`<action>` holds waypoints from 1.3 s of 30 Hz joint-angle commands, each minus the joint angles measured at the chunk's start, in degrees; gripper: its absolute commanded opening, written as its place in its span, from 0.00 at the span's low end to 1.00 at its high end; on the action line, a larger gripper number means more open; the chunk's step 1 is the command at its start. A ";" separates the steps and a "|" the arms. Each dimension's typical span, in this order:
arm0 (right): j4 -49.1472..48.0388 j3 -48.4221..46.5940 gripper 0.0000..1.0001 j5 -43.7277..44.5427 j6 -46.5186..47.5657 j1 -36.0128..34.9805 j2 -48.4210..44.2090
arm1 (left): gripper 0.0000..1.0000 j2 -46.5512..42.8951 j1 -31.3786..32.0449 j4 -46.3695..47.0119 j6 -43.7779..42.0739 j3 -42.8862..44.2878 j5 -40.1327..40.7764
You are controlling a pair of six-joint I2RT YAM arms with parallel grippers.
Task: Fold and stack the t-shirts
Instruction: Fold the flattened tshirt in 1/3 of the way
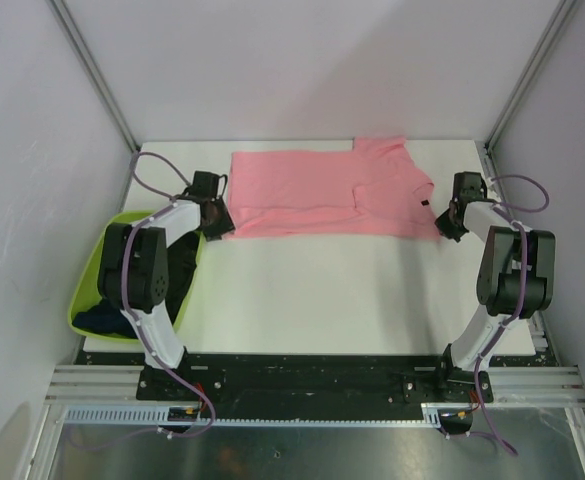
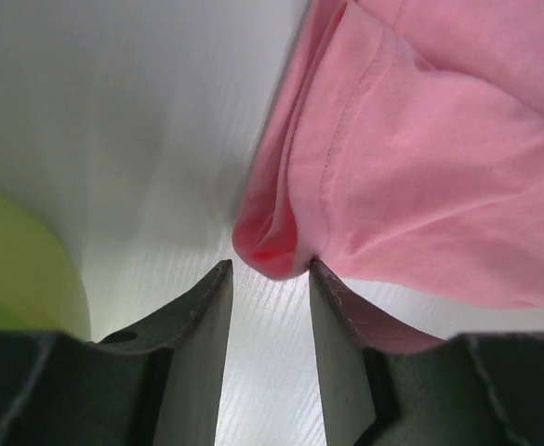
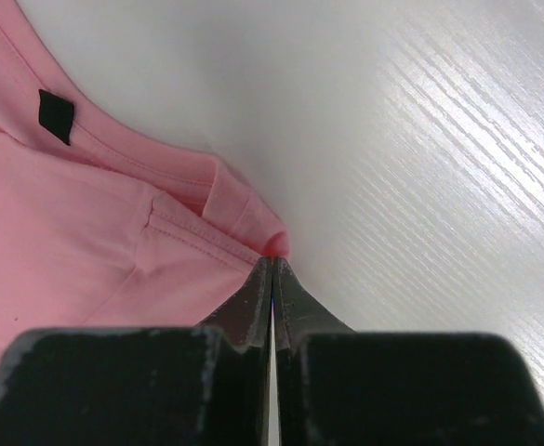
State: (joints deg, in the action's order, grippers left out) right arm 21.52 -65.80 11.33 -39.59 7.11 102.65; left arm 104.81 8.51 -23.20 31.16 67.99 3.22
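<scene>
A salmon-pink t-shirt (image 1: 312,195) lies partly folded along the far edge of a white tabletop (image 1: 322,290), reaching from left of the middle almost to the far right corner. Its collar and a small dark label (image 3: 56,116) face the right edge. The left claw (image 1: 215,212) sits low at the shirt's near left corner. Its wrist view shows the jaws apart with bare tabletop between them and a bunched fold of pink cloth right at the tips, touching one finger (image 2: 341,316). The right claw (image 1: 450,225) sits at the shirt's near right corner with its jaws pressed fully together, the tips meeting a hemmed corner of the cloth. Whether any fabric is pinched between them cannot be told. At the left edge of the tabletop, a lime-green tub (image 1: 87,290) holds dark t-shirts (image 1: 102,318) in a loose heap, partly hidden behind the left arm.
</scene>
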 commanded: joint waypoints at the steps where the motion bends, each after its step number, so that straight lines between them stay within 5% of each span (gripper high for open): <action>1: 0.31 -1.84 0.00 0.95 1.26 0.60 -0.25 | 0.43 1.55 0.92 0.92 -1.16 1.57 2.62; 14: 2.85 -4.12 0.00 2.06 2.86 1.55 0.12 | 0.39 2.31 2.13 0.98 1.14 2.47 12.60; 23: 3.25 -4.44 0.00 1.83 3.40 2.00 0.29 | 0.32 4.34 2.76 1.08 0.21 4.71 10.47; 30: 4.94 -5.87 0.00 2.28 3.53 2.26 0.35 | 0.03 5.46 3.94 1.00 0.99 5.44 9.21; 39: 14.45 -8.19 0.00 5.00 1.31 3.65 -0.99 | 0.00 -1.58 4.22 -2.48 3.73 0.55 11.39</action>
State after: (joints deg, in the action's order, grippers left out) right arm 29.08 -71.02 12.67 -37.41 9.32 102.69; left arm 108.66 12.32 -23.35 33.04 70.35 12.43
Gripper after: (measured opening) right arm 0.009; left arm 0.005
